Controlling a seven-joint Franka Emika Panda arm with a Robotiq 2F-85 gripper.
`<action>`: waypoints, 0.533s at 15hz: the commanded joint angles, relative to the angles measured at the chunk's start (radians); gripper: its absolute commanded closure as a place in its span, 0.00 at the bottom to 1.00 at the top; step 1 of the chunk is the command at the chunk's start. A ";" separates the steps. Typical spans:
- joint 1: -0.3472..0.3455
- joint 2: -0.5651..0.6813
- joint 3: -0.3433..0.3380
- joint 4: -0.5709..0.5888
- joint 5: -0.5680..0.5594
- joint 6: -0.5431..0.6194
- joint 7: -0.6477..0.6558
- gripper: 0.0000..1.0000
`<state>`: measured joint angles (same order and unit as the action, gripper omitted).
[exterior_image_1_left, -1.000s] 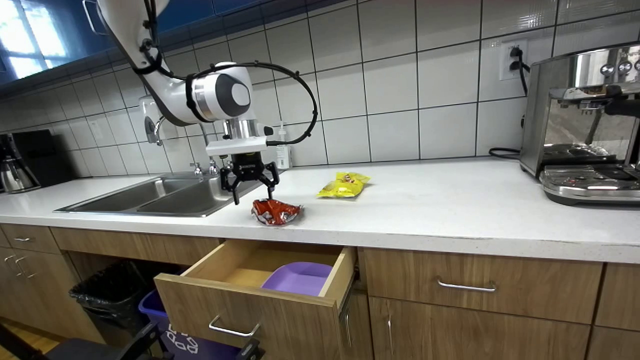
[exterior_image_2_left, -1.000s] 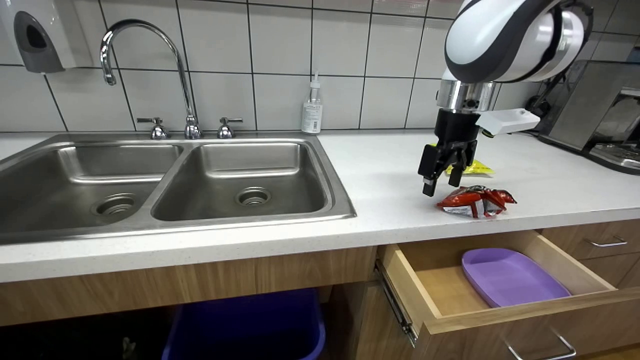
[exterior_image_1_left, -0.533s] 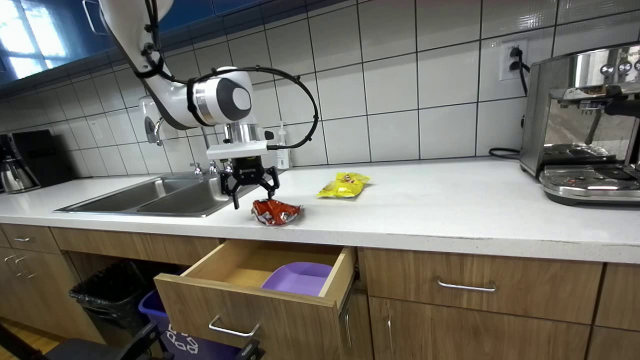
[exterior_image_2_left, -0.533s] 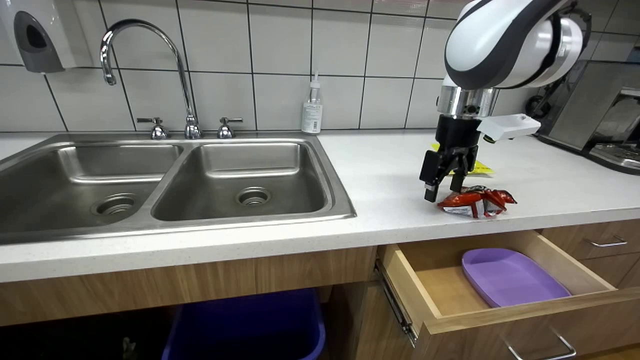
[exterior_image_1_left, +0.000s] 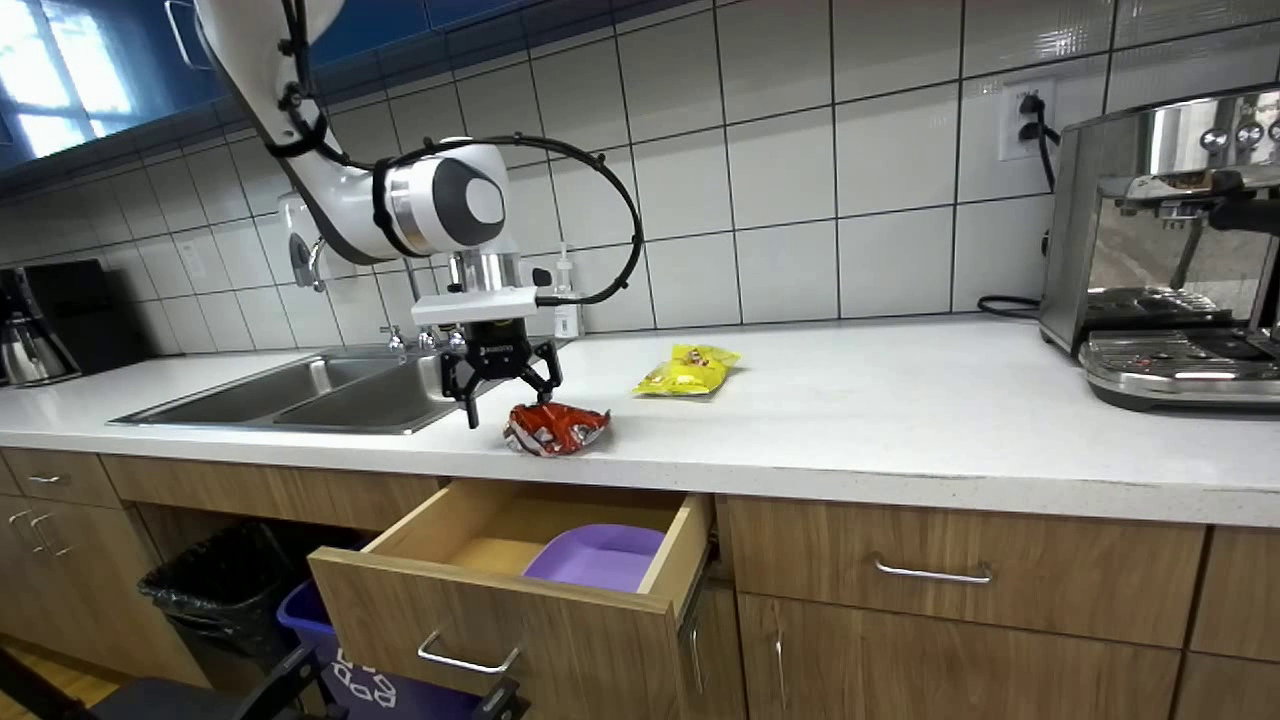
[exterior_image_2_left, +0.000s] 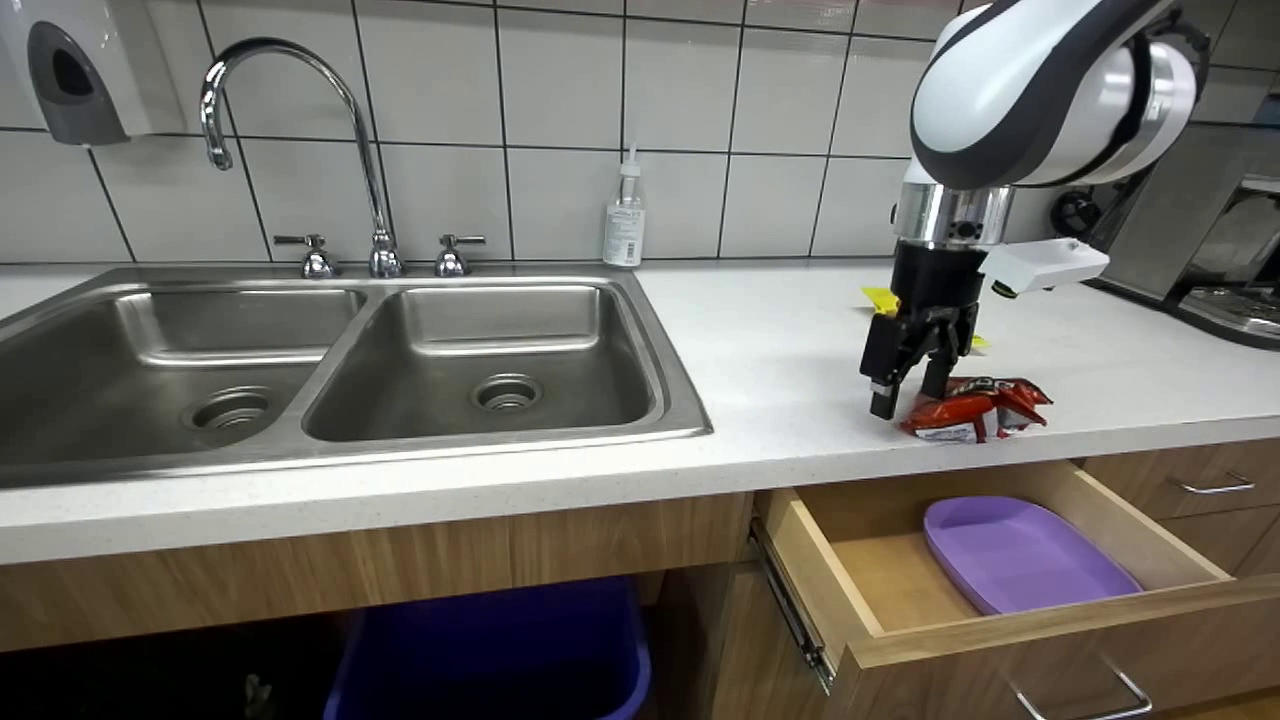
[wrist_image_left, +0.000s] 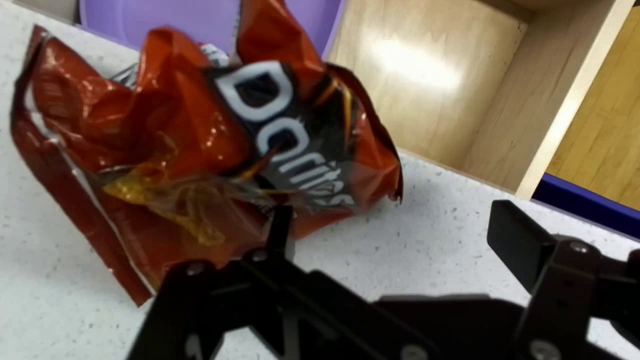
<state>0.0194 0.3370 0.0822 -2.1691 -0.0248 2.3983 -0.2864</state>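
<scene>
Doritos bag lies near yellow packet; open drawer below.

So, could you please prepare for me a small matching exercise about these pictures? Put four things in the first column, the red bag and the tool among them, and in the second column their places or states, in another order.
Things
1. Red Doritos bag
2. Purple tray
3. Tool
4. Yellow packet

Places and states
a. Jaws apart
b. Farther back on the counter
c. Inside the open drawer
d. Toward the front of the counter

Right pairs: 1-d; 2-c; 3-a; 4-b.
</scene>
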 joint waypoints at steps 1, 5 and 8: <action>-0.020 -0.071 0.002 -0.078 0.007 0.001 -0.026 0.00; -0.027 -0.116 -0.004 -0.134 0.012 0.001 -0.027 0.00; -0.032 -0.148 -0.011 -0.172 0.015 0.003 -0.026 0.00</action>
<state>0.0033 0.2579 0.0736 -2.2776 -0.0248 2.3984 -0.2864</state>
